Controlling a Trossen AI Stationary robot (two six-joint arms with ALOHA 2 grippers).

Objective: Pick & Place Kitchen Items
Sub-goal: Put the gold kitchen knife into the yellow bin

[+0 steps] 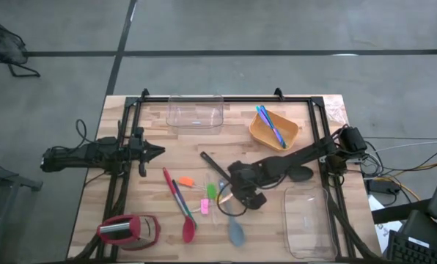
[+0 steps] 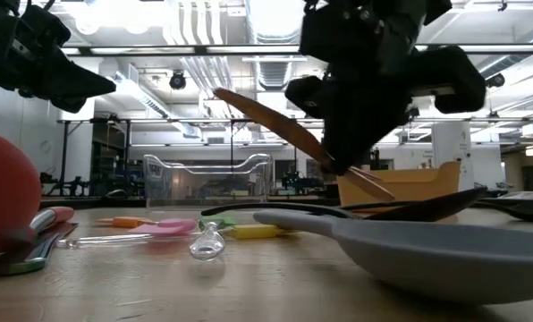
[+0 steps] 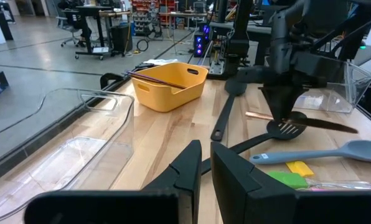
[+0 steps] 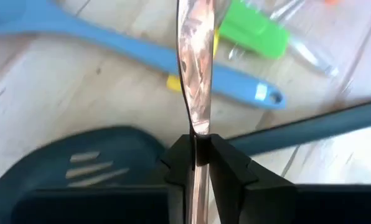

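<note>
My right gripper (image 1: 240,194) hovers over the middle of the table, shut on a thin copper-pink cutlery piece (image 2: 275,125). Below it lie a black slotted spatula (image 4: 79,168), a grey-blue spatula (image 4: 111,43) and a green piece (image 4: 254,31). A red spatula (image 1: 180,209), a black spoon (image 1: 213,165) and small orange (image 1: 186,180) and pink (image 1: 204,207) pieces lie flat on the wood. Blue and purple cutlery (image 1: 271,126) rests in the orange bowl (image 1: 261,134). My left gripper (image 1: 157,152) waits above the table's left side, slightly open. My right gripper pinches the copper-pink cutlery piece between its two fingers (image 4: 184,155), partway along its length (image 4: 197,127). The fingers come from above, pointing down, and lie across it. The piece is lifted clear of the table and tilted, one end high (image 2: 226,97), the other low (image 2: 378,190).
A clear tub (image 1: 195,114) stands at the far edge, and another clear tub (image 1: 306,220) sits near the right near corner. The red-and-silver gadget (image 1: 127,229) is at the left near corner. A small spatula's clear handle lies flat on the table.
</note>
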